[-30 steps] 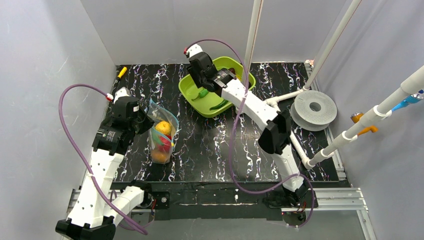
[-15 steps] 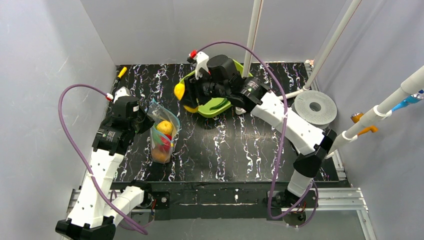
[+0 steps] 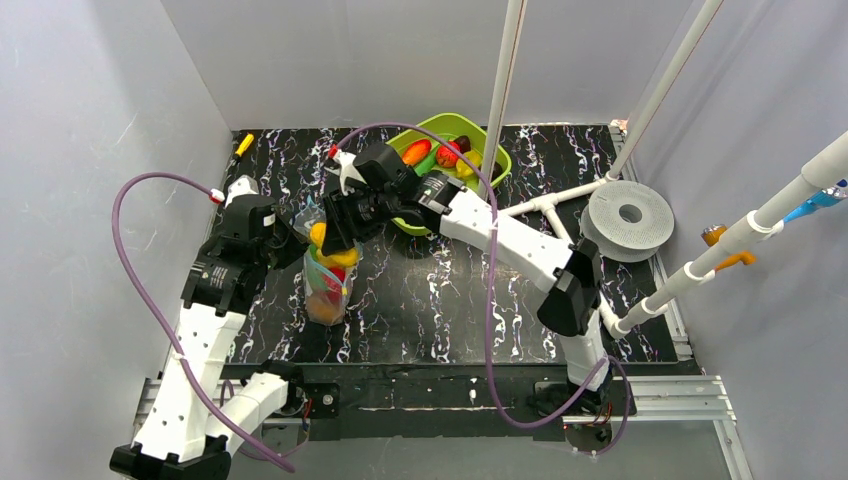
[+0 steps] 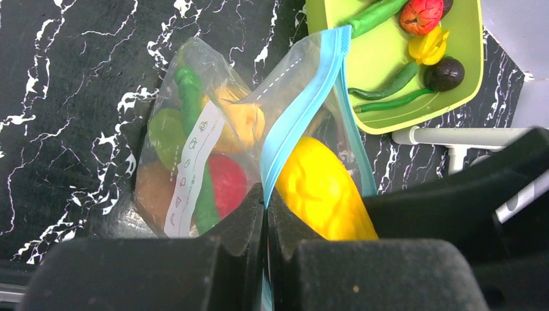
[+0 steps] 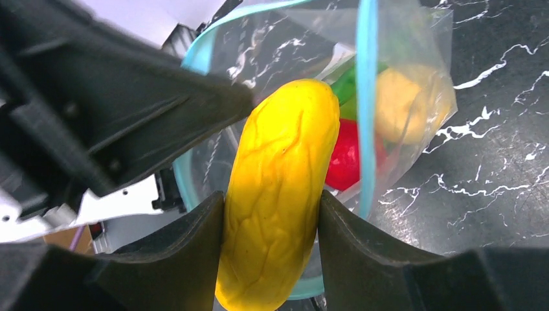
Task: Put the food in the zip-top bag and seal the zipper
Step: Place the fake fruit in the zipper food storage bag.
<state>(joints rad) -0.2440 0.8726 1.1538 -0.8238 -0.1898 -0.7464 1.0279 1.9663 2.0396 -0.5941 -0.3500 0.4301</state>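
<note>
Left jaws are clenched on the blue-teal zipper [image 4: 304,97], holding the mouth of the zip-top bag [image 3: 326,285] up and open. The right jaws are grasping a long yellow toy vegetable [image 5: 281,188] right at that mouth, its tip seemingly just inside the rim. The bag stands on the tabletop [image 3: 450,300] with red, orange and green food already inside.

A good release would likely come only once the yellow piece sits well down between the two zipper edges — let go too high, and it may catch the strip or tip the bag. More food waits in the lime-green tray [image 3: 497,152] at the far side. The tabletop is black with white marble veining — plain grey walls close it in.
</note>
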